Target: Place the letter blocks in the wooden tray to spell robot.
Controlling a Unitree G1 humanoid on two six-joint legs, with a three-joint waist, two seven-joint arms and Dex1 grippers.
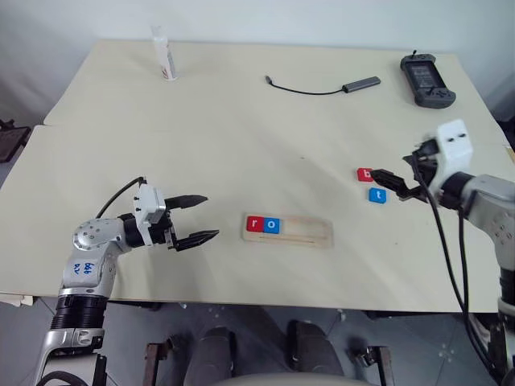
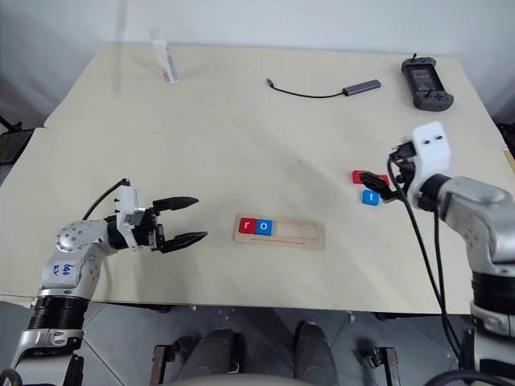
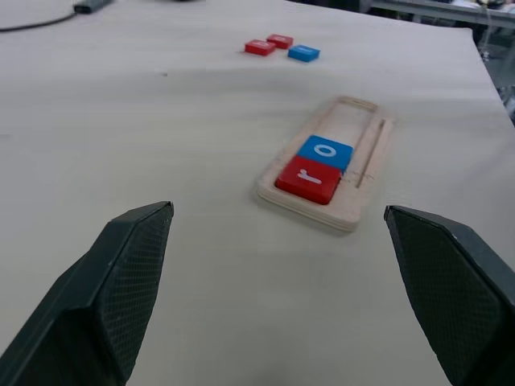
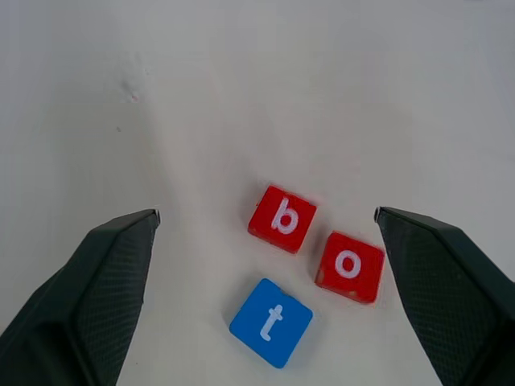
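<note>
So the wooden tray [image 1: 288, 231] sits near the front edge of the table [image 1: 241, 137], roughly in the middle. Two blocks are already in it, packed at its left end: the red r block [image 1: 255, 224] and the blue o block [image 1: 272, 225] touching each other. The rest of the slot to the right of them is bare wood.

The other three blocks are loose on the table, well off to the right of the tray and a bit further back: the red b block [image 4: 282, 218], the red o block [image 4: 349, 266] just beside it, and the blue t block [image 4: 271, 322] in front of those two. None of them looks to be touching another.

The right gripper [image 4: 265, 297] hangs over that little cluster with its fingers spread wide and nothing between them. The left gripper [image 1: 197, 218] is left of the tray, also spread wide and empty, pointing toward it with bare table between.

Farther back from the tray: a white tube [image 1: 164, 54] standing at the left, a cable with an adapter [image 1: 326, 87] in the middle, and a black handheld controller [image 1: 427, 80] at the right. None of it blocks the tray.
</note>
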